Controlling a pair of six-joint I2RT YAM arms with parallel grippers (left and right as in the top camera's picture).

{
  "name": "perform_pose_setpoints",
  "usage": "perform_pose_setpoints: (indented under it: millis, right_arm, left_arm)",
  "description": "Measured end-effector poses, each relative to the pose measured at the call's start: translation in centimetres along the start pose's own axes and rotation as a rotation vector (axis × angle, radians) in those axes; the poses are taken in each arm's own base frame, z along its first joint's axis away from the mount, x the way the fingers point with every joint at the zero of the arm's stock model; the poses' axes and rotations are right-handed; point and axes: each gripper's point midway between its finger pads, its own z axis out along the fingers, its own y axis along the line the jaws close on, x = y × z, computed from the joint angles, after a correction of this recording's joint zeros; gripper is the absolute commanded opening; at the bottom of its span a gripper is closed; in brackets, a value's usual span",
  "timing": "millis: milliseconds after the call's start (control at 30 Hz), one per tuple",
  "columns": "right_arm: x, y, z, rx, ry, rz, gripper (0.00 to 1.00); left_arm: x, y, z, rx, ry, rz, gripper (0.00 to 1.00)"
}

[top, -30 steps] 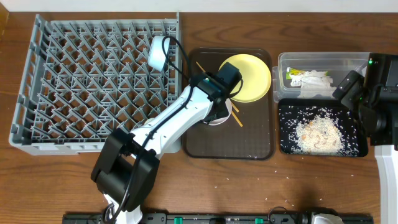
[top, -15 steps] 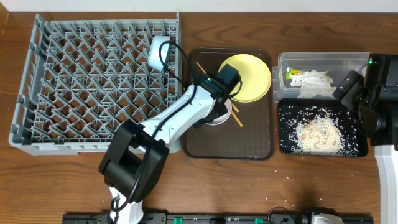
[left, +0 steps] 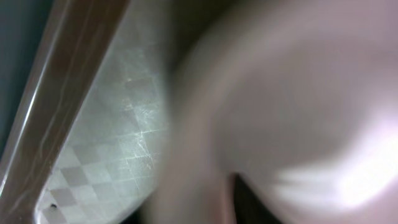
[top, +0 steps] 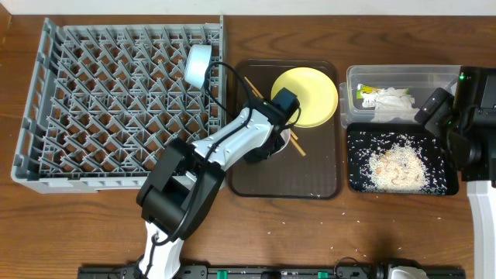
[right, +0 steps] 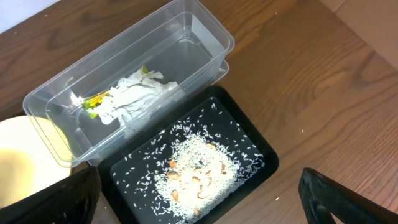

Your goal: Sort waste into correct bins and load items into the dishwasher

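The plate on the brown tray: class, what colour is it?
Yellow; the plate shows best in the overhead view.

A dark brown serving tray (top: 310, 177) lies directly beneath the left gripper (top: 271, 146). The wooden table (top: 77, 225) spreads under it on every side of the gripper. A black rail (top: 256, 273) edges the table, well back from the gripper.
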Motion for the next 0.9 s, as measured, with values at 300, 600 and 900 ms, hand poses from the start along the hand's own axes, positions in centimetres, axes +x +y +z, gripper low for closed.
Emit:
perform_pose_setpoints:
  millis: [300, 600, 900]
  right_arm:
    - [0.0, 0.0, 0.0, 0.0, 0.0, 0.0, 0.99]
    - [0.0, 0.0, 0.0, 0.0, 0.0, 0.0, 0.99]
    - [0.0, 0.0, 0.0, 0.0, 0.0, 0.0, 0.99]
  left_arm:
    - [0.1, -0.2, -0.1, 0.01, 0.005, 0.001, 0.08]
    - [-0.1, -0.4, -0.8, 0.028, -0.004, 0.028, 0.07]
    - [-2.3, -0.9, -7.4, 0.149, -0.152, 0.171, 0.07]
